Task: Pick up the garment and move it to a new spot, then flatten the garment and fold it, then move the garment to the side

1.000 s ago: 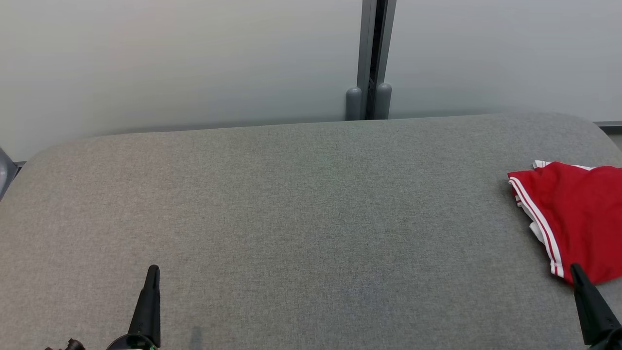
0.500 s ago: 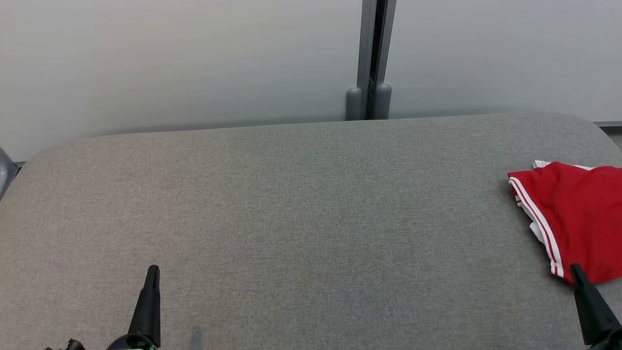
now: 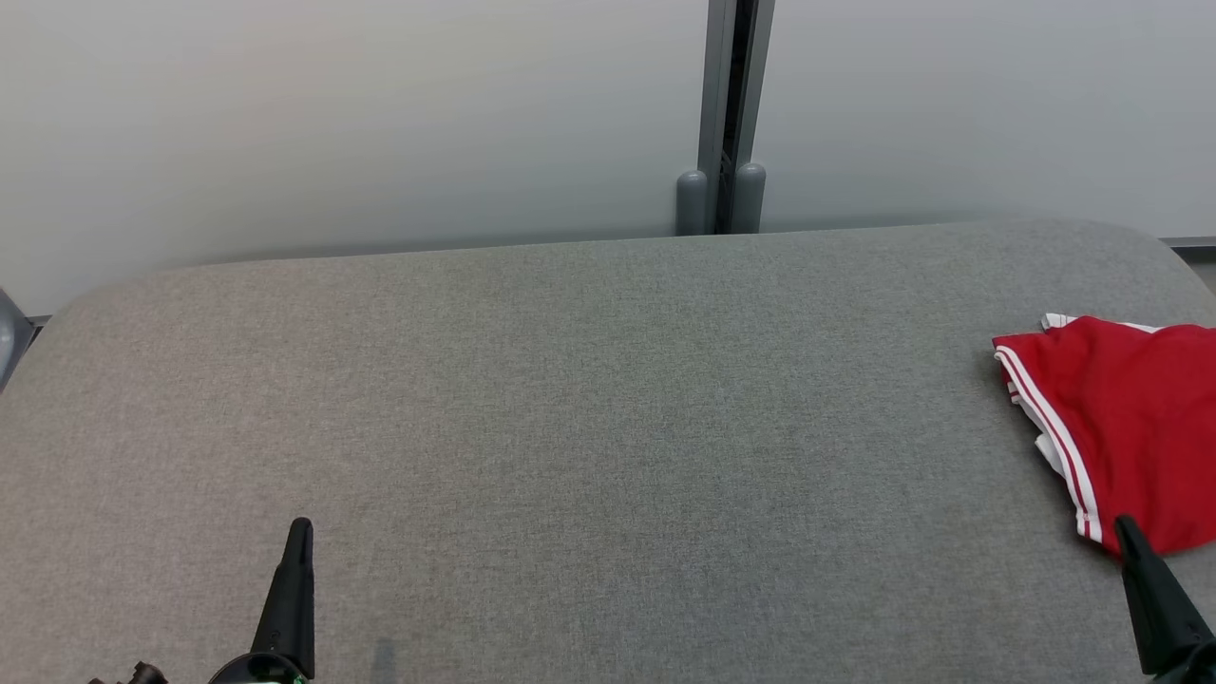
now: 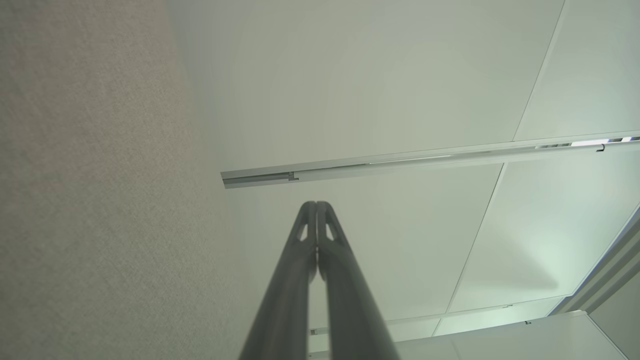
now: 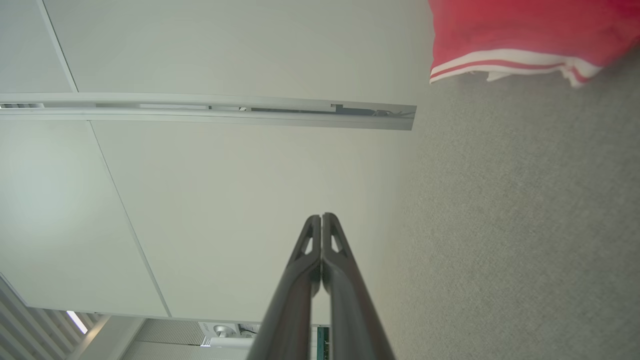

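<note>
Red cloth with a double white stripe along its edge, our garment (image 3: 1130, 427) lies at the far right of the grey fabric worktop (image 3: 570, 427), and the right border of the head view cuts off part of it. It rests flat in layers, with a little white cloth peeking out under the striped hem and at its far corner. Our right hand (image 3: 1124, 524) rises from the lower right of the head view, its dark tip showing just over the garment's near corner. From there we cannot tell whether it touches the cloth. In the right wrist view the garment (image 5: 525, 30) sits in the upper right corner, striped hem towards us and apart from the fingertips. In that same view the two long fingers meet at their tips, so the right hand is closed and holds nothing. Our left hand (image 3: 300, 524) stands at the lower left of the head view, well apart from the garment, over bare grey fabric. In the left wrist view its fingers also meet at the tips, closed on nothing, with the worktop running down the left side. Beyond the worktop's rounded far edge we see pale wall panels (image 3: 332, 123), joined by a grey metal post (image 3: 731, 104) right of the middle.
</note>
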